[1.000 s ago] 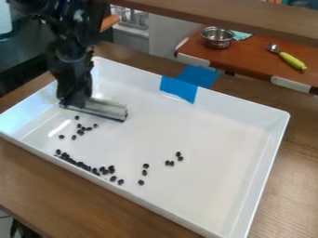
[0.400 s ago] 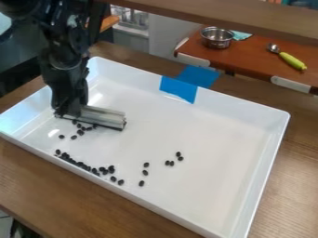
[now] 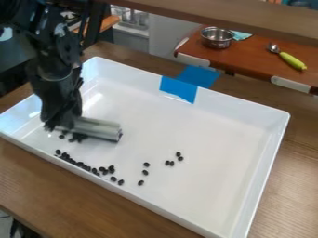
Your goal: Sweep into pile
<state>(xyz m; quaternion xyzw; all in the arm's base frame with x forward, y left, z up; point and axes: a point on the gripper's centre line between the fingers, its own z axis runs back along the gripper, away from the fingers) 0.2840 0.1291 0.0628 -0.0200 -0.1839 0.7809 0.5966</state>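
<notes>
The black hand [image 3: 62, 122] is clenched on one end of a gray bar [image 3: 99, 128], which lies slanted low over the left part of a white tray [image 3: 229, 135] on a wooden surface [image 3: 43, 181]. Black beans [image 3: 111, 168] are scattered in the tray: a few right by the near side of the bar, a dense line along the near left wall, and, farther right, three in a loose row and four in a small cluster. Blue tape [image 3: 177, 90] sticks to the far wall. Behind, a metal pot [image 3: 216, 38] and a green-handled spoon [image 3: 290, 59] rest on a reddish-brown table [image 3: 255, 56].
</notes>
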